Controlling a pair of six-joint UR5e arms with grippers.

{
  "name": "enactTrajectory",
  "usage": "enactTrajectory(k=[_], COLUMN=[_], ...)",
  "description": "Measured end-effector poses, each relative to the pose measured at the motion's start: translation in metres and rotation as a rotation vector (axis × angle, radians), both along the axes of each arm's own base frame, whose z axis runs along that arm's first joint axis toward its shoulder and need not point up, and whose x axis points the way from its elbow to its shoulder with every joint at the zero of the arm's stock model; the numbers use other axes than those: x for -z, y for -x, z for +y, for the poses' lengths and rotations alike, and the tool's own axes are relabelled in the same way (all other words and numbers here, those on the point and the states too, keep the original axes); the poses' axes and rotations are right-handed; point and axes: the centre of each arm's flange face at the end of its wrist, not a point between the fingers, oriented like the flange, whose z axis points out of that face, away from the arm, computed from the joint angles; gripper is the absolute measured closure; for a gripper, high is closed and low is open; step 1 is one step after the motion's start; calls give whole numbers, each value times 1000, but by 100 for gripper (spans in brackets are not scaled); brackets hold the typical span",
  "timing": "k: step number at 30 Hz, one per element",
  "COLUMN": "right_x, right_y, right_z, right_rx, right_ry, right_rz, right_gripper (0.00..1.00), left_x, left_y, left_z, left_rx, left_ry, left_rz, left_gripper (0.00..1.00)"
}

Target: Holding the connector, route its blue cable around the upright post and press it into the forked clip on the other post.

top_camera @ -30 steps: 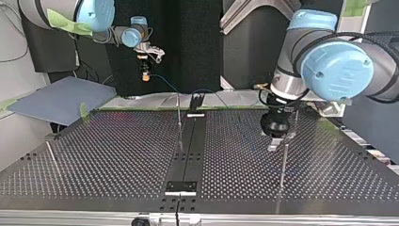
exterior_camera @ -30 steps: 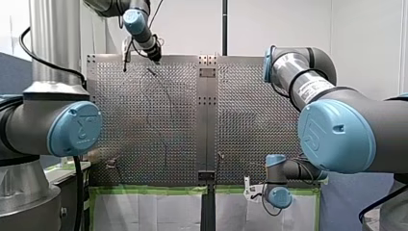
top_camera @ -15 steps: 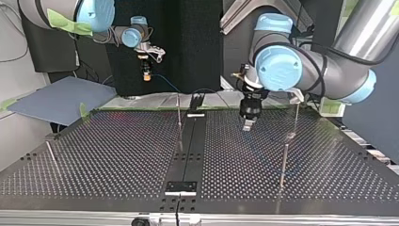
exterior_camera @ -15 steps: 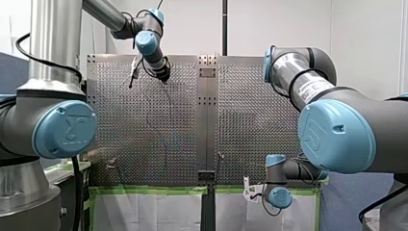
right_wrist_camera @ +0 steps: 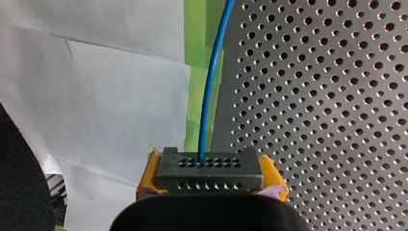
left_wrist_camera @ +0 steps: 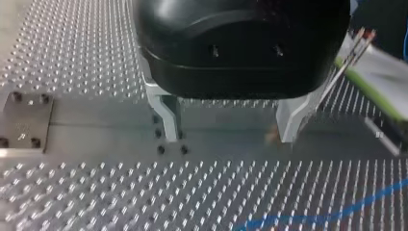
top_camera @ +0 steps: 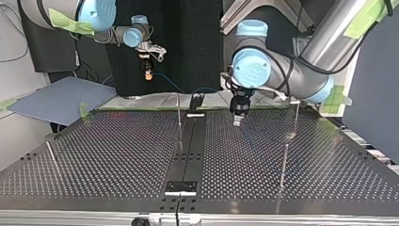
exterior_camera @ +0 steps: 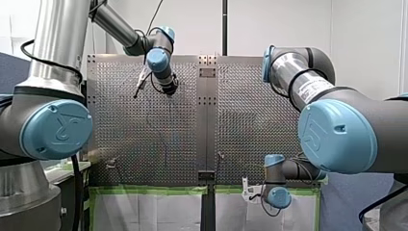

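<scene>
Connector (right_wrist_camera: pixel 209 167): one, clamped in right tool (right_wrist_camera: pixel 210 180); one blue cable (right_wrist_camera: pixel 212 82).

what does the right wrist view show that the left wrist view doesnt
Only the right wrist view: my right gripper shut on the black connector, with yellow pads at each side. The blue cable leaves the connector's holed face, and green tape runs along the table's edge.
Only the left wrist view: my left gripper, its metal fingers open and empty above the plain strip with screws.
Both: the perforated table and a stretch of the blue cable.
</scene>
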Motion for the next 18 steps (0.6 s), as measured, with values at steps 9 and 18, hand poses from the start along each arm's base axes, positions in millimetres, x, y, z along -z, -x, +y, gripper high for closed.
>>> enactTrajectory(k=[9,18], right_x=[0,0], right_y=[0,-1], right_z=[1,1], right_rx=[-1,-1], right_ry=[-4,-5], right_rz=[3,3], right_gripper=[100,100], left_x=[-3,17], left_y=[-19,-39], left_z=[14,10], left_rx=[-67,-30], left_ry=[-70,-128], left_rz=[-80,-109], left_gripper=[0,0])
